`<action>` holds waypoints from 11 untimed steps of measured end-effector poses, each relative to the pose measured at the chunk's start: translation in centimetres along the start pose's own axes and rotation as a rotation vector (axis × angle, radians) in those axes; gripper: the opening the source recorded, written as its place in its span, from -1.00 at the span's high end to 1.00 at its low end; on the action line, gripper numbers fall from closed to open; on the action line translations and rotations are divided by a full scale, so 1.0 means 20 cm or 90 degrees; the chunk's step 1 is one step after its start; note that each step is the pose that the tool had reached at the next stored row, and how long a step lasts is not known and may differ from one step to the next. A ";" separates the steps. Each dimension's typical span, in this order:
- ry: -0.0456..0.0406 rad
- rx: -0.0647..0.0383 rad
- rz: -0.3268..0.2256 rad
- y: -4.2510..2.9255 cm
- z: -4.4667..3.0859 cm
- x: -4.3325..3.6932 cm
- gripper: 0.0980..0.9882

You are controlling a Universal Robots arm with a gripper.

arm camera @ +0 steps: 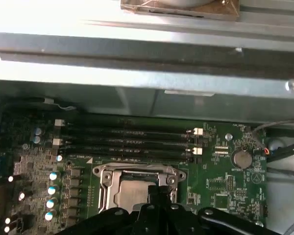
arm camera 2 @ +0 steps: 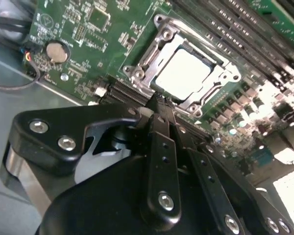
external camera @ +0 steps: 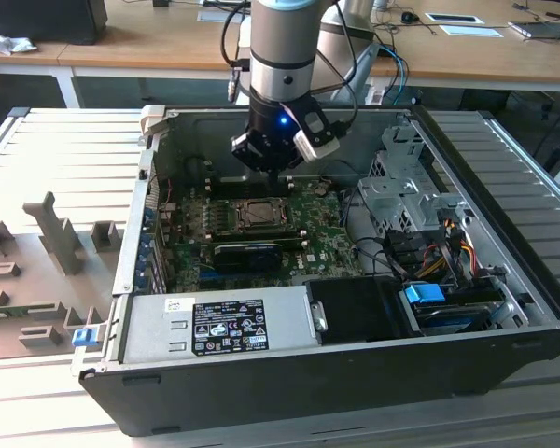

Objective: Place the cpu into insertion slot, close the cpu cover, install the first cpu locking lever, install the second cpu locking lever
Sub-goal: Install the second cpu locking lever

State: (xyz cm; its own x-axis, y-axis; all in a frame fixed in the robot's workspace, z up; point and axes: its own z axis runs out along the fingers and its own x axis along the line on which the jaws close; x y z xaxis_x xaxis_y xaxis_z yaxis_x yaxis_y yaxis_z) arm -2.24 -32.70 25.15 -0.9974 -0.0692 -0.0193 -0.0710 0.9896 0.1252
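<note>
Gripper [arm camera 2: 159, 105] poised over motherboard [arm camera 2: 83, 44], fingers [arm camera 2: 161, 147] together, holding nothing.
The cpu [arm camera 2: 183, 73] lies seated in the insertion slot [arm camera 2: 161, 36] just beyond the fingertips, the cpu cover [arm camera 2: 213, 93] framing it.

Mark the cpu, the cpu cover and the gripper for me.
cpu [arm camera 2: 186, 73], second wrist view, middle of its pale metal top.
cpu cover [arm camera 2: 159, 41], second wrist view, frame edge beside the chip.
gripper [arm camera 2: 159, 105], second wrist view, fingertips.

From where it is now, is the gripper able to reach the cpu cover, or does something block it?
Probably yes. The gripper sits right beside the cpu cover, with only open motherboard around and nothing between them.
</note>
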 end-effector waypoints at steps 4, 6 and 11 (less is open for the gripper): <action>0.0000 0.000 0.000 -0.101 -0.007 0.013 0.98; 0.0002 0.000 0.000 -0.157 -0.003 0.017 0.98; 0.0013 -0.001 -0.006 -0.195 0.014 0.020 0.98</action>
State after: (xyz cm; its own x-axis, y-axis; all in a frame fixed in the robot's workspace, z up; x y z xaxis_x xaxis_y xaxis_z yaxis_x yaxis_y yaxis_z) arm -2.36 -36.54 24.38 -0.9967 -0.0788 -0.0184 -0.0806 0.9886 0.1270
